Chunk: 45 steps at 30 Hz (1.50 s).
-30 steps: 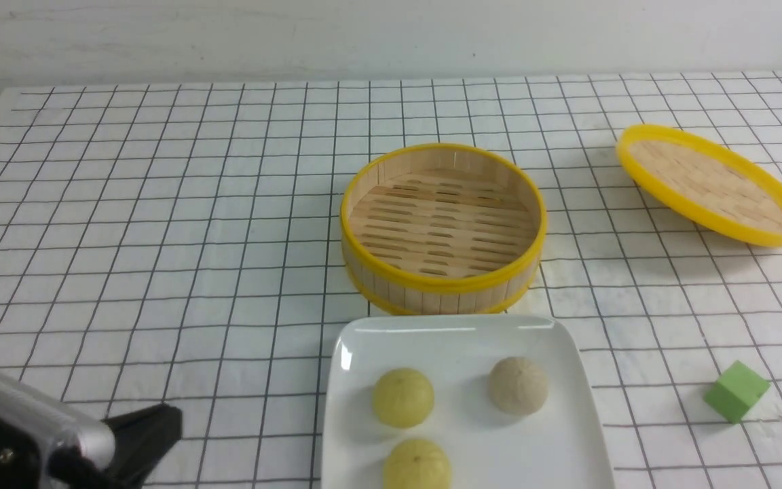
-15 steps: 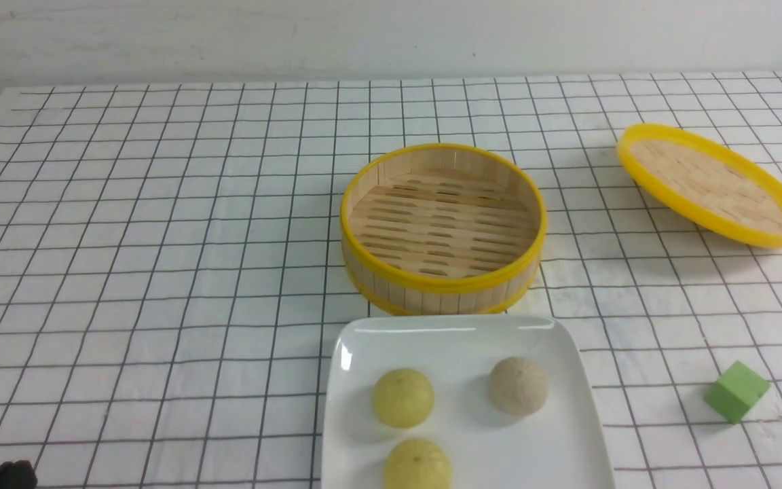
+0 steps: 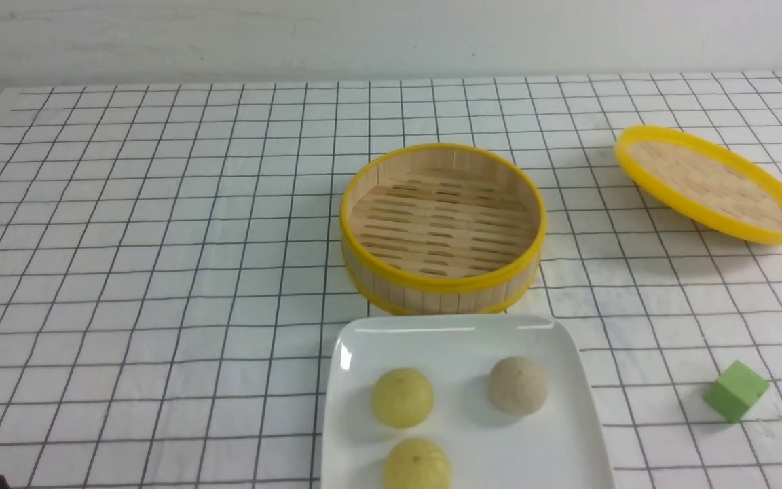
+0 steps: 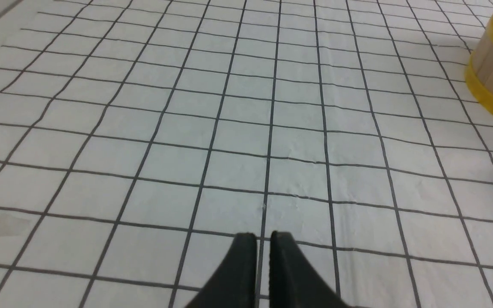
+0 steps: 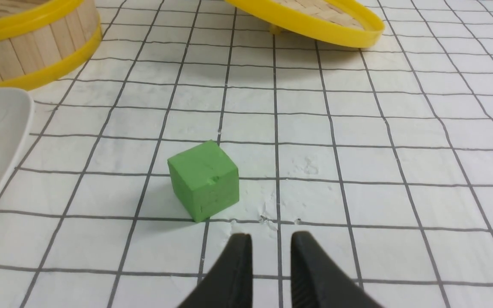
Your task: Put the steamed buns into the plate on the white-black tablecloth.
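Sitting in the plate [image 3: 567, 435] at 6 o'clock of the front view: all three steamed buns, two yellow-green ones [image 3: 402, 397] [image 3: 417, 464] and a beige-grey one [image 3: 518, 385] toward the plate's 2 o'clock, none touching. Plate lies on the white-black tablecloth [image 3: 160, 238]. Bamboo steamer [image 3: 442, 227] just past the plate's far rim holds nothing; its lid [image 3: 710, 183] rests tilted at 2 o'clock, well apart. Green cube [image 5: 204, 179] at 4 o'clock, beside the plate. Left gripper [image 4: 263, 241]: jaws nearly together with a thin gap, grasping nothing, over bare cloth. Right gripper [image 5: 271, 244]: jaws slightly parted, empty, just short of the cube. Versus a second ago: left gripper has left the front view's 7 o'clock corner except a dark sliver; buns unmoved.
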Available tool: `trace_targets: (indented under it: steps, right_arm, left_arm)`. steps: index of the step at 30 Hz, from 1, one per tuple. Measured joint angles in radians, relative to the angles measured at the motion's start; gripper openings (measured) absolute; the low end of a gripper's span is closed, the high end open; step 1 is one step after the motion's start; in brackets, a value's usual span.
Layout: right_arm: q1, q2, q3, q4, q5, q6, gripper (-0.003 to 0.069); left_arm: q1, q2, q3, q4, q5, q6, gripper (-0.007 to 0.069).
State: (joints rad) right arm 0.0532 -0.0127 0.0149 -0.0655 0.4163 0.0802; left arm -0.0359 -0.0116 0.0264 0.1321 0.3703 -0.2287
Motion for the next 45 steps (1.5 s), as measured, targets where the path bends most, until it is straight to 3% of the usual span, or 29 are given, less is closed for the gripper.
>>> trace_targets:
  steps: [45]
  right_arm:
    - [0.0,0.0,0.0,0.0,0.0,0.0,0.0212]
  left_arm:
    - [-0.001,0.0,0.0,0.013,0.001,0.0,0.012]
